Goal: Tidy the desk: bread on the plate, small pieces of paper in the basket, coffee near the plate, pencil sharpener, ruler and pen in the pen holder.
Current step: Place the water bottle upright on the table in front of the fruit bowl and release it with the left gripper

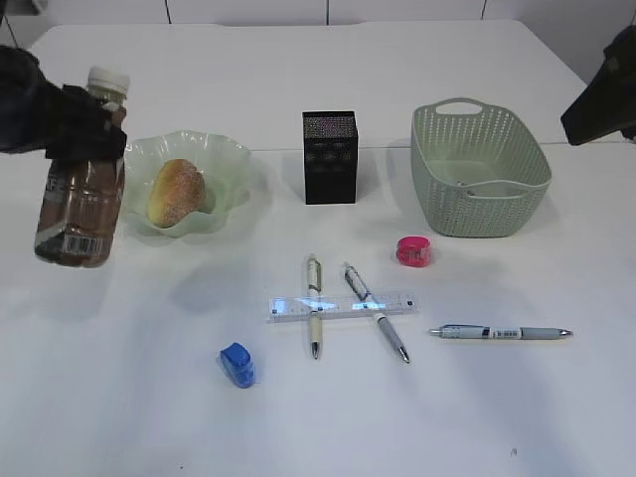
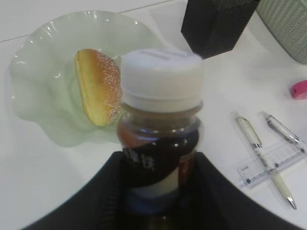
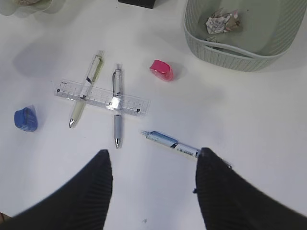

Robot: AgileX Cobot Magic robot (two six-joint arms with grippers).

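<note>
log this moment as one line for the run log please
left gripper: shut on coffee, lifted left of plate | bread: on plate | right gripper: open, empty, above desk's right side | ruler: on desk

- Coffee bottle (image 2: 160, 143): part of its body is hidden between the left tool's (image 2: 158, 191) dark fingers.
- Pen holder (image 3: 136, 2): nearly all cropped by the top edge.
- Basket paper scraps (image 3: 220, 21): too blurred to count.
</note>
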